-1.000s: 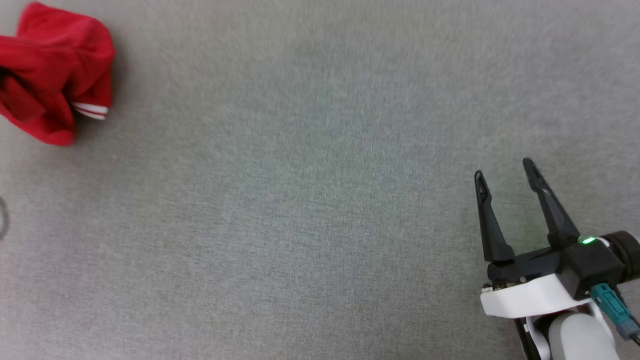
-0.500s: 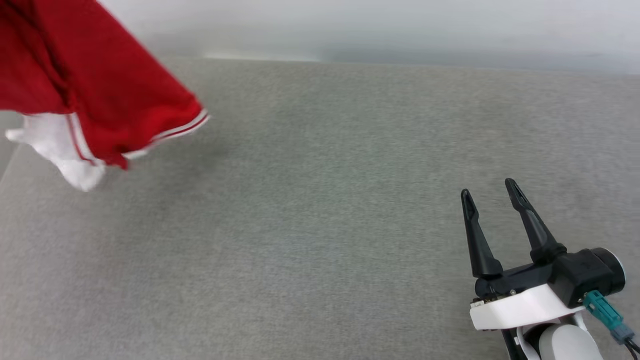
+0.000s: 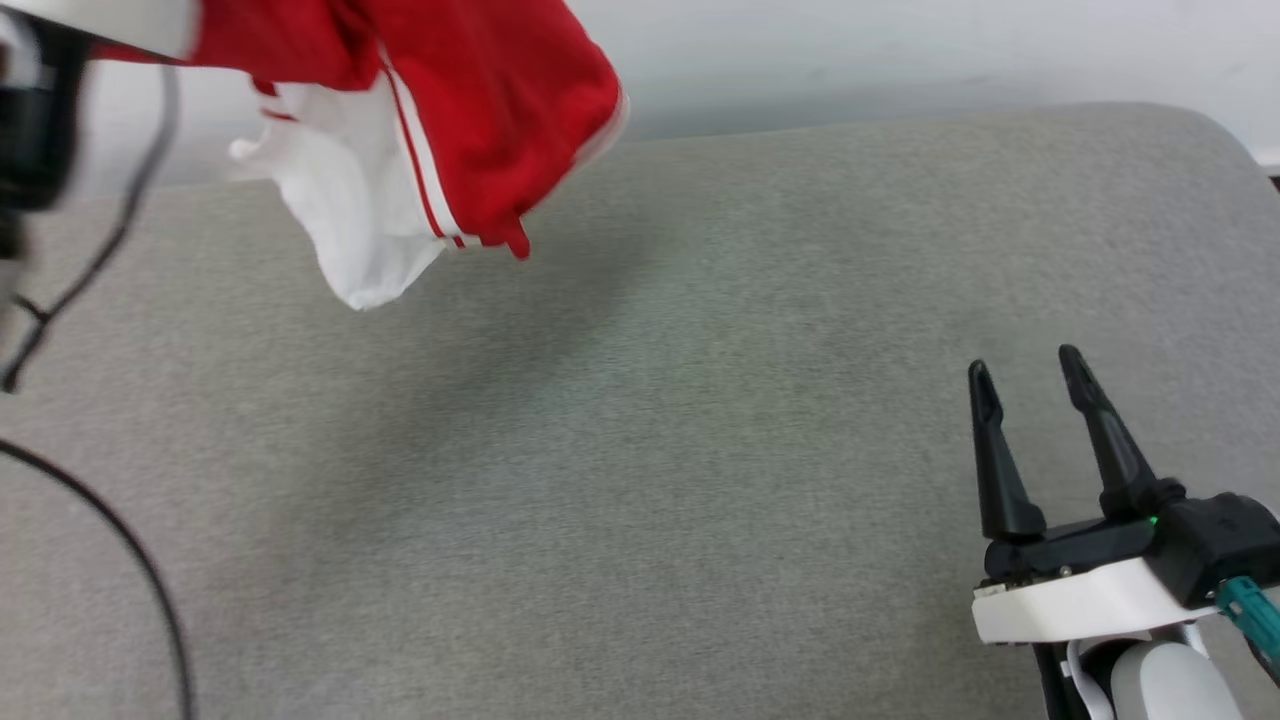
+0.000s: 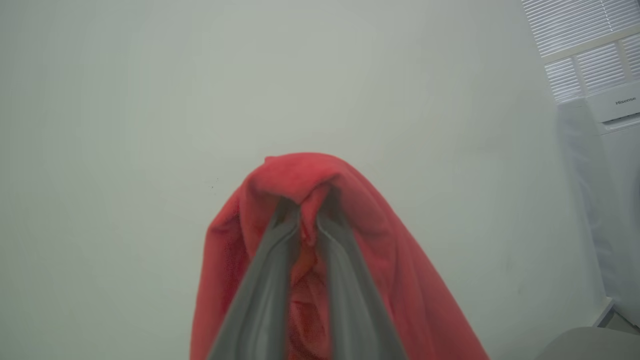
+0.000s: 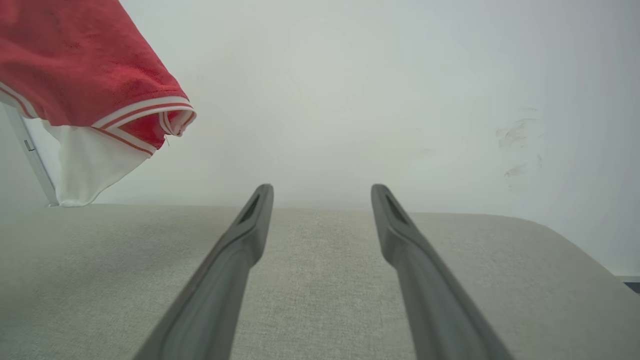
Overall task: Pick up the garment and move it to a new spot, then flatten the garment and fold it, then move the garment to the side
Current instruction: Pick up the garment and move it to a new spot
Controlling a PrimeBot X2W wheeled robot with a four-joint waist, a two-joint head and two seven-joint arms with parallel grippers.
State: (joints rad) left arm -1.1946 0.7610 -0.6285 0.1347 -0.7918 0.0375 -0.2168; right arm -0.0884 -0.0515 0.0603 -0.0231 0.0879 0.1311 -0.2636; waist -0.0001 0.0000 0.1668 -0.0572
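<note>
The garment (image 3: pixel 470 110) is held above the grey cushion's (image 3: pixel 700 450) far left, a red fold pinched by the left gripper (image 4: pixel 308 212), jaws nearly together; a white part, seemingly a sleeve, is hung lowest; the right gripper (image 3: pixel 1025 362) is positioned over the cushion's near right, jaws spread, empty.

The garment (image 3: pixel 480 100) is held up over the padded surface (image 3: pixel 640 450) at 11 o'clock, pinched in the left gripper (image 4: pixel 309 207). The right gripper (image 3: pixel 1025 362) is parked at 4 o'clock, well apart.
</note>
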